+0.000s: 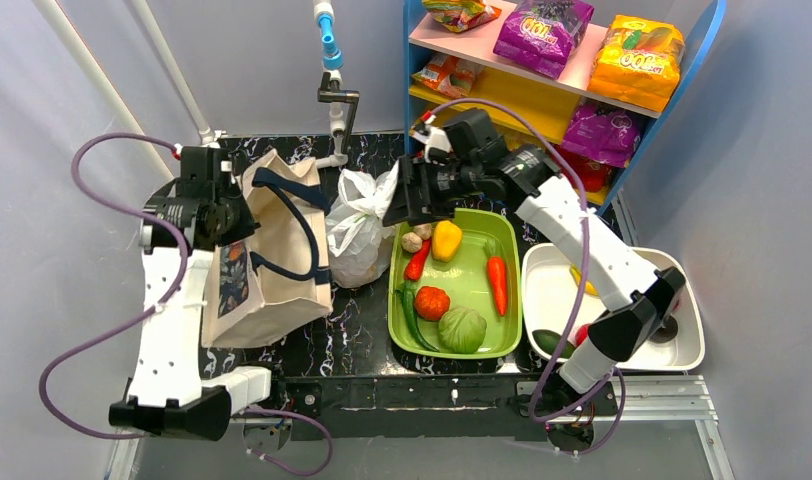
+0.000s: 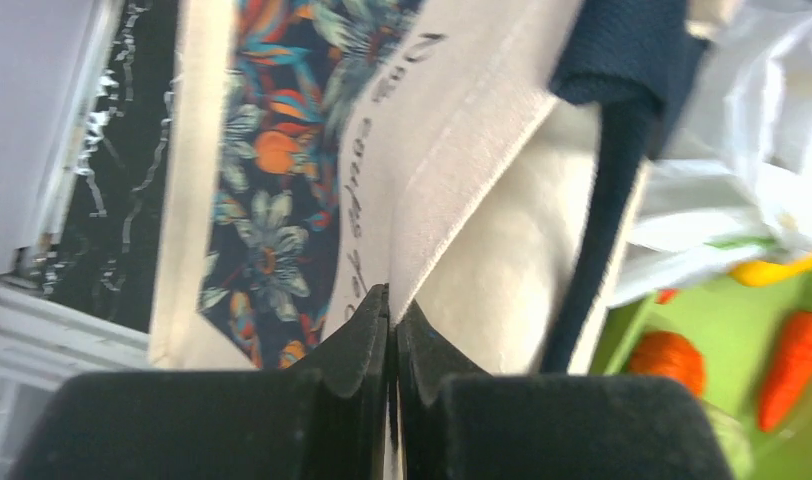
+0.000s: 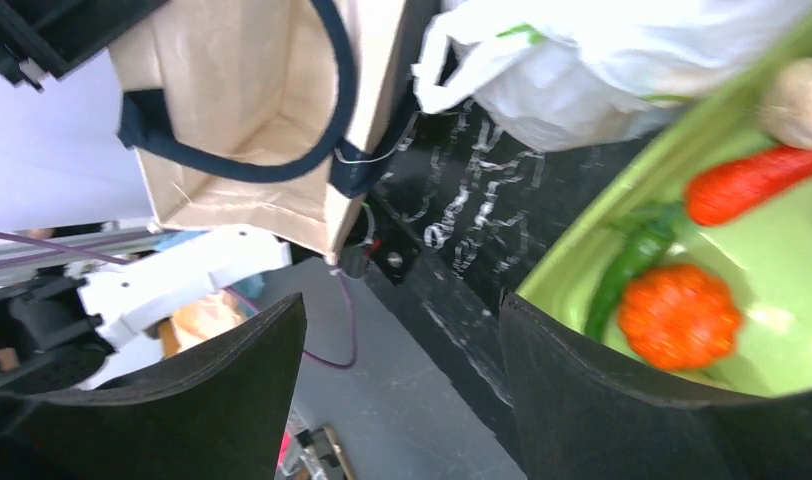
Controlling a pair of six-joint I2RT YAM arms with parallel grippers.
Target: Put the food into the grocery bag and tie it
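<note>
Inspecting the table, we find the left gripper (image 2: 390, 300) with jaws clamped on the cloth tote's (image 1: 272, 250) hem. The right gripper (image 3: 402, 310) has jaws apart, just beside the white plastic bag (image 1: 360, 235) and green tray (image 1: 472, 280). Snack packets (image 1: 542, 30) sit on the shelf (image 1: 522, 100).

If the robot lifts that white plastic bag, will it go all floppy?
Probably floppy: the white plastic bag looks thin and crinkly, gathered at its top. It bulges lower down, so whatever is inside may make it sag and swing. It likely won't roll; it sits slumped beside the cloth tote.
</note>
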